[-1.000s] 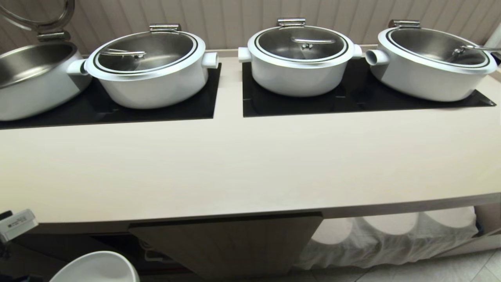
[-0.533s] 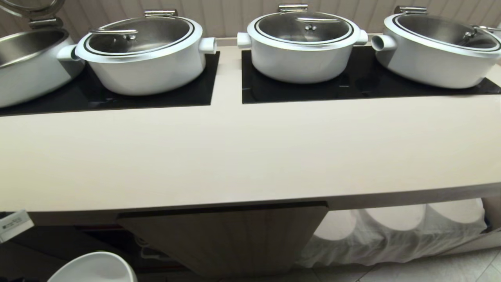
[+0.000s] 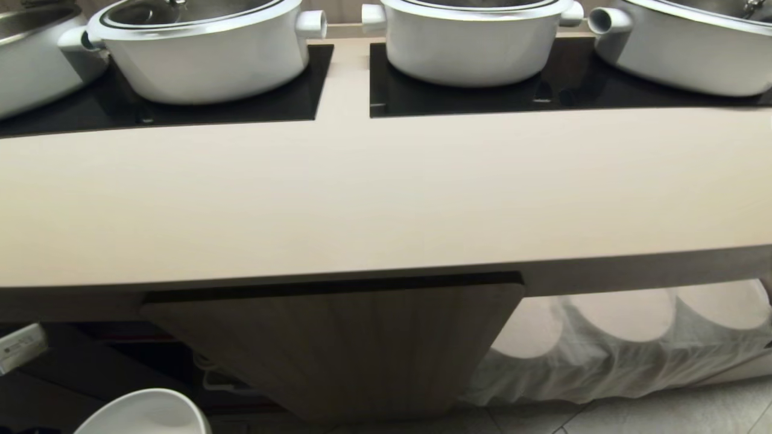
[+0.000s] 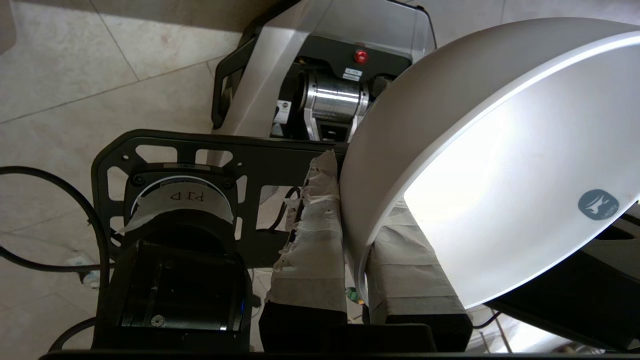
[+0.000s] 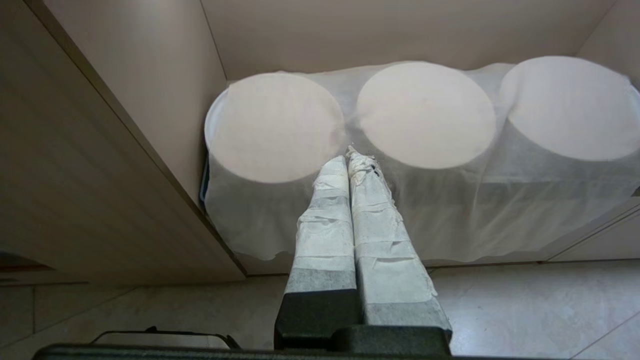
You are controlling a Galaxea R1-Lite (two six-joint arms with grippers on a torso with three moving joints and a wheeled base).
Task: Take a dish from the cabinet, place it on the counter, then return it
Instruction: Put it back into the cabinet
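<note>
The dish point(image 3: 145, 413), a plain white bowl, shows at the lower left edge of the head view, below the counter's point(image 3: 386, 193) front edge. In the left wrist view the dish point(image 4: 500, 175) is tilted on its side. My left gripper point(image 4: 357, 200) is shut on its rim, one taped finger outside the wall and one inside. The cabinet's ribbed beige door point(image 3: 350, 343) stands open under the counter, with the dark interior to its left. My right gripper point(image 5: 352, 160) hangs shut and empty, low beside the cabinet.
Four white pots point(image 3: 199, 60) point(image 3: 476, 42) point(image 3: 693, 48) sit on dark glossy panels at the counter's back. Cloth-draped round stacks point(image 3: 621, 337) fill the open shelf right of the door. My own base point(image 4: 325, 75) and tiled floor lie under the left gripper.
The whole head view has shifted: counter and pots slid up the picture as the camera sank. The dish stays at the lower left, still gripped.
</note>
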